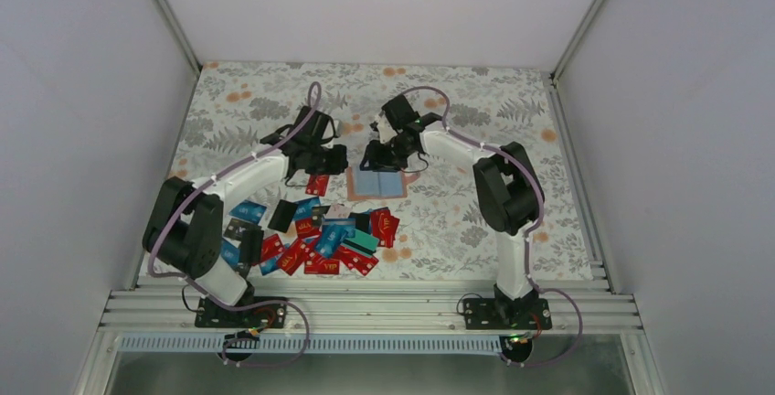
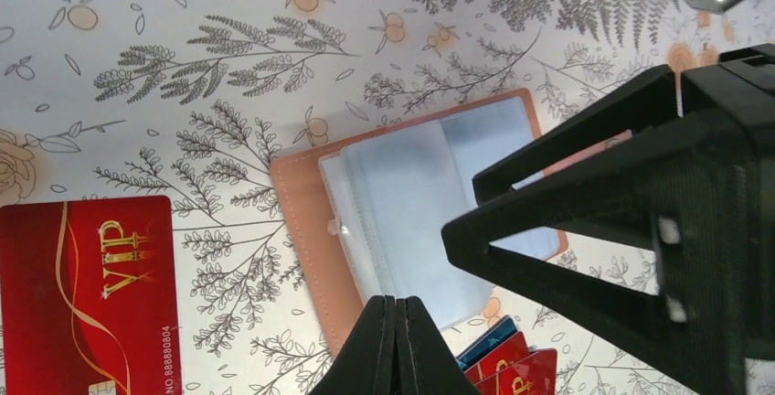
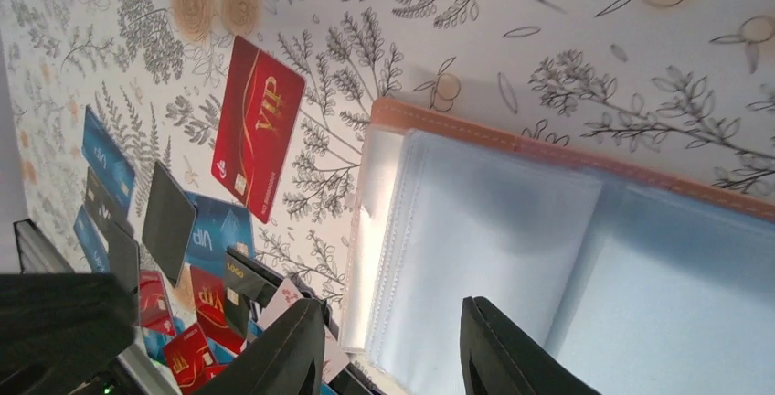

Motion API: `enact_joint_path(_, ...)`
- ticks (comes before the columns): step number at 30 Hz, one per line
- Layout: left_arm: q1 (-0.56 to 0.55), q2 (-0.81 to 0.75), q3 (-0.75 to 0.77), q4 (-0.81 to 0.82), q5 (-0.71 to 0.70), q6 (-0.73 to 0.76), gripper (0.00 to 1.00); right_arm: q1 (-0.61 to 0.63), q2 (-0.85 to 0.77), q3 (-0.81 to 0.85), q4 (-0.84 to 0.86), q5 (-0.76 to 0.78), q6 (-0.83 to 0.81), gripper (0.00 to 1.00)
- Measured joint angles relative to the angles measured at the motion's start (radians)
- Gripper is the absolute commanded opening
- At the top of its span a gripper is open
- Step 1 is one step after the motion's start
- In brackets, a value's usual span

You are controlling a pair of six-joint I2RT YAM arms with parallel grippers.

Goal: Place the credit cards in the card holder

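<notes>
Tan leather-look card holder [image 1: 379,183]: lies opened flat on the floral table [image 1: 457,221] with its clear sleeves facing up. Its long axis runs left to right in the top view.
Right gripper [image 3: 391,314]: jaws partly apart with nothing between them, poised over the holder's sleeves; contact cannot be told.
Left gripper [image 2: 395,308]: fingers pressed together, empty, above the holder's edge.
Lone red card [image 1: 317,184]: flat, just left of the holder.
Remaining credit cards [image 1: 320,235]: heaped nearer the arms.
</notes>
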Motion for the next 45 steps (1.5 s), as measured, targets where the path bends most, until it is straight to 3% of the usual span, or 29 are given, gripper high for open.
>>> enact_joint_path(7,-0.011,-0.059,-0.007,0.0,-0.023,0.0,0.03,-0.009,-0.037,-0.033,-0.006,0.077,-0.011,0.39)
enact_joint_path(10,-0.014,-0.08,-0.028,0.0,-0.053,0.0,0.08,-0.011,-0.096,-0.09,-0.005,0.093,-0.024,0.4)
enact_joint_path(18,0.005,-0.087,-0.074,-0.039,-0.206,0.02,0.37,-0.014,-0.18,-0.198,0.061,0.06,-0.046,0.45)
enact_joint_path(24,0.043,-0.084,-0.105,-0.066,-0.236,0.051,0.47,-0.008,-0.229,-0.277,0.153,-0.051,-0.037,0.48)
enact_joint_path(27,0.035,-0.115,-0.145,-0.071,-0.209,0.053,0.48,-0.003,-0.31,-0.345,0.18,-0.072,-0.024,0.49)
enact_joint_path(33,-0.099,-0.225,-0.208,-0.114,-0.142,0.039,0.48,0.025,-0.534,-0.542,0.231,-0.129,0.025,0.5)
enact_joint_path(38,-0.198,-0.246,-0.272,-0.103,-0.113,-0.008,0.48,0.094,-0.612,-0.707,0.259,-0.166,0.076,0.51)
enact_joint_path(42,-0.24,-0.224,-0.329,-0.09,-0.126,-0.053,0.54,0.135,-0.615,-0.789,0.282,-0.163,0.117,0.51)
enact_joint_path(45,-0.275,-0.2,-0.351,-0.089,-0.153,-0.075,0.66,0.166,-0.607,-0.803,0.3,-0.154,0.138,0.51)
